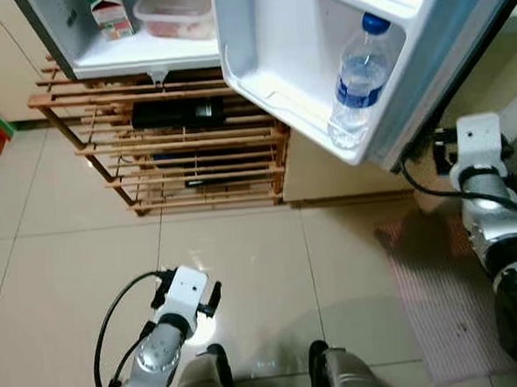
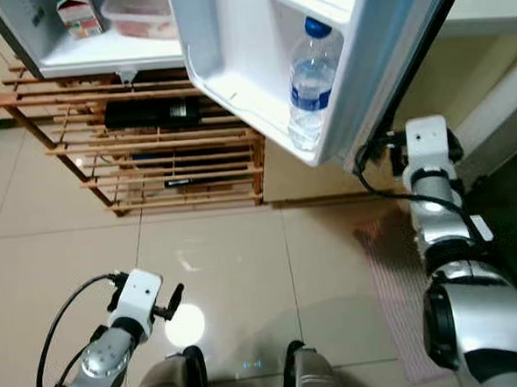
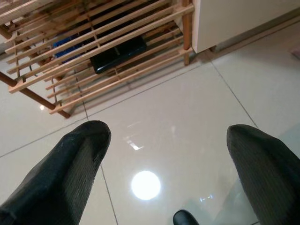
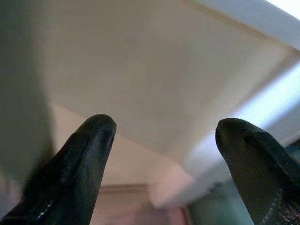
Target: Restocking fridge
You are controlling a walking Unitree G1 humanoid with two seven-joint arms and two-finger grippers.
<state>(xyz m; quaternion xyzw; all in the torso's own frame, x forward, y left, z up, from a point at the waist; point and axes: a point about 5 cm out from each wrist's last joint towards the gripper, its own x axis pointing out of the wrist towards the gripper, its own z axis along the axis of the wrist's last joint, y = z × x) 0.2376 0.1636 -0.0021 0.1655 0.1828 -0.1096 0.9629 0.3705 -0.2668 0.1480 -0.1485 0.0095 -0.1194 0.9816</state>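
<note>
With the fridge door point(image 1: 426, 69) open and a water bottle point(image 1: 357, 82) in its shelf, the left pincer point(image 3: 164, 154) and right pincer point(image 4: 161, 140) both gape empty.

Soft, even indoor light is filling both head views, and they are staying fairly sharp. An overhead lamp is glaring as a round white spot on the glossy floor tiles point(image 3: 146, 184), with a fainter sheen nearby. The open fridge door point(image 1: 277, 61) is glowing bright white and washing out its upper edge. A rug point(image 1: 440, 296) is lying in dull shade. The right wrist view is looking hazy and out of focus, though its black fingers point(image 4: 75, 164) are staying fairly sharp.
</note>
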